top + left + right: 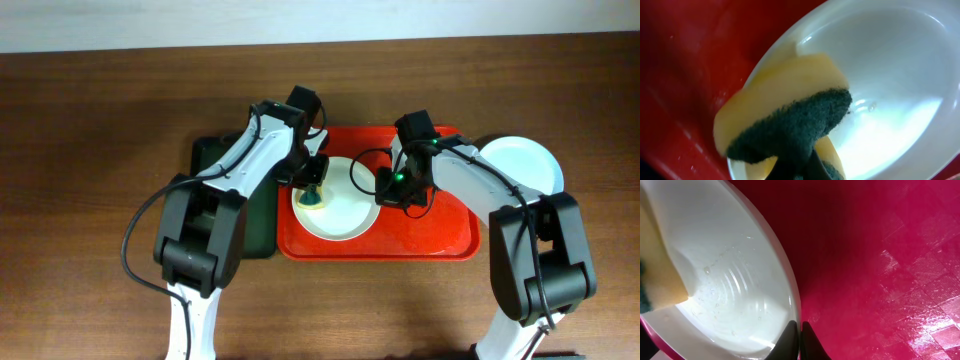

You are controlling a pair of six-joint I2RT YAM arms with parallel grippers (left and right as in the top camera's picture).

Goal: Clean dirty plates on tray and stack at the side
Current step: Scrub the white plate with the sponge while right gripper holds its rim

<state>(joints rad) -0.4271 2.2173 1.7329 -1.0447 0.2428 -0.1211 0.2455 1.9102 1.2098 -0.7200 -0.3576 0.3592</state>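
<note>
1. The red tray lies flat on the table. Seen from overhead, its long axis runs left to right across the table. A narrower dark green tray sits at its left end, partly under the left arm.
2. One pale plate lies flat in the left half of the red tray, open face up. It is round and shows no long axis.
3. A second plate lies on the table by the red tray's far right corner, partly covered by the right arm. Whether it touches the tray cannot be told.
4. The left hand stands over the left rim of the plate on the tray. It is closed on a sponge of yellow foam with a dark green scouring face.
5. The sponge is bent in that grip and rests across the plate's left rim. The plate's basin opens out beyond it, away from the left hand.
6. The right hand is at the same plate's right rim. Its fingertips are pinched narrow, and the rim runs down between them.
7. From the right hand, the plate extends towards the sponge. On the hand's other side there is only bare tray floor.
8. The right wrist view shows small droplets and a wet sheen in the plate's basin.
</note>
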